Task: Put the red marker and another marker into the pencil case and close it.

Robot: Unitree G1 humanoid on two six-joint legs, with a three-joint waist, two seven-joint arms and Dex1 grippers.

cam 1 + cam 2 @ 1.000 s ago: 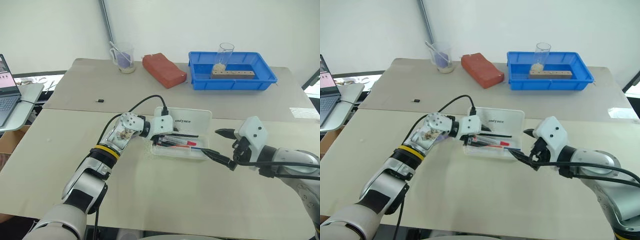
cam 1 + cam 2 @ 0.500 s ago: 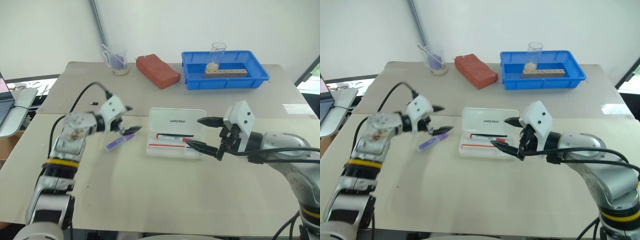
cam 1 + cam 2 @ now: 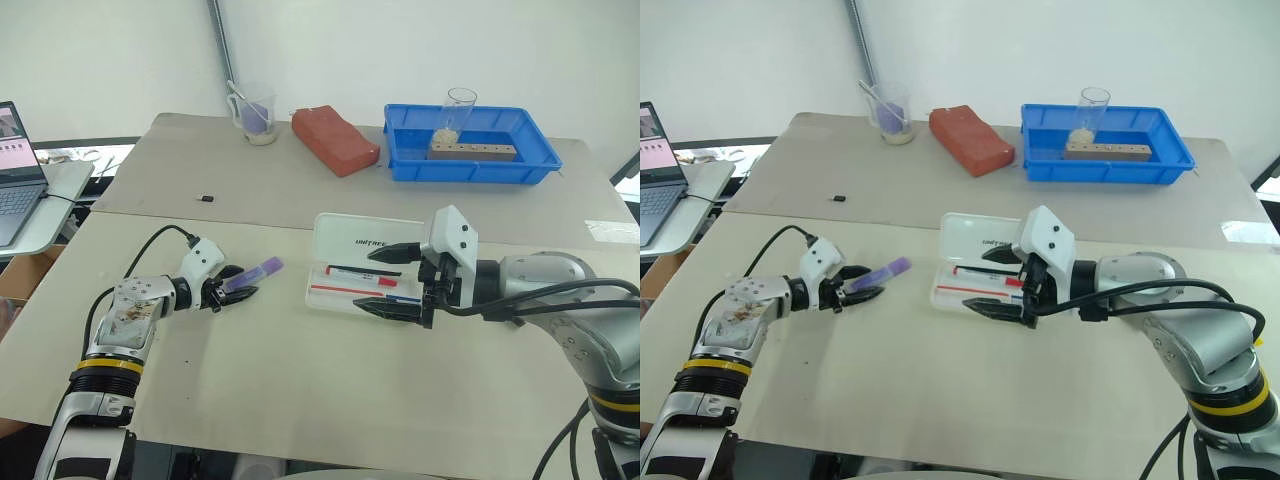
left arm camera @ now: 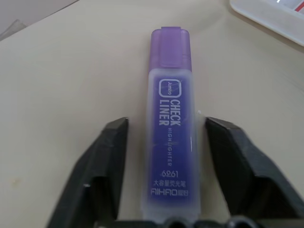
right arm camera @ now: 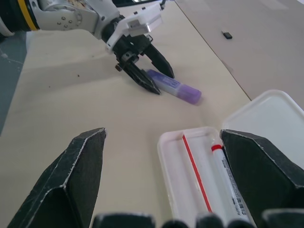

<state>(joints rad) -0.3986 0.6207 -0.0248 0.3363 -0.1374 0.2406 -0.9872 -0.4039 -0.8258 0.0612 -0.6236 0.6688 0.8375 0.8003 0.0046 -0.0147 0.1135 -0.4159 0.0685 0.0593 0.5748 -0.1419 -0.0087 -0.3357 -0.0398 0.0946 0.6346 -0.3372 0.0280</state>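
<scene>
My left gripper [image 4: 164, 142] sits low over the table [image 3: 330, 390], toward its left edge, with the purple marker [image 4: 172, 142] lying between the two fingers [image 4: 102, 166]. The jaws are partly open: a gap shows on each side of the barrel, so I judge the marker straddled, not yet clamped. My right gripper [image 3: 395, 283] hangs wide open and empty over the right end of the pencil case [image 3: 345, 235].

Pencil case: near the middle of the table, lid folded back toward the far edge. The red marker [image 3: 355, 284] already lies in the tray beside a thin dark pen [image 3: 350, 270].

Handling, as I judge it:
- The purple marker is short, chunky, rigid and light.
- Its frosted plastic barrel looks smooth, so it may slip or roll under a skewed pinch.
- Take hold across the printed middle of the barrel, clear of the cap [image 4: 171, 45], which may pull off.
- The case is thin plastic; the lid should flex, so press it shut near the free edge rather than at the hinge.

Hard to make out:
- The rear end of the purple marker is cut off in the left wrist view, between the finger roots.
- Whether the barrel rests flat on the table or is tipped up cannot be told from the head views.
- My right gripper covers the right end of the tray, and the blue item [image 3: 400, 297] beside the red marker's cap cannot be identified.
</scene>
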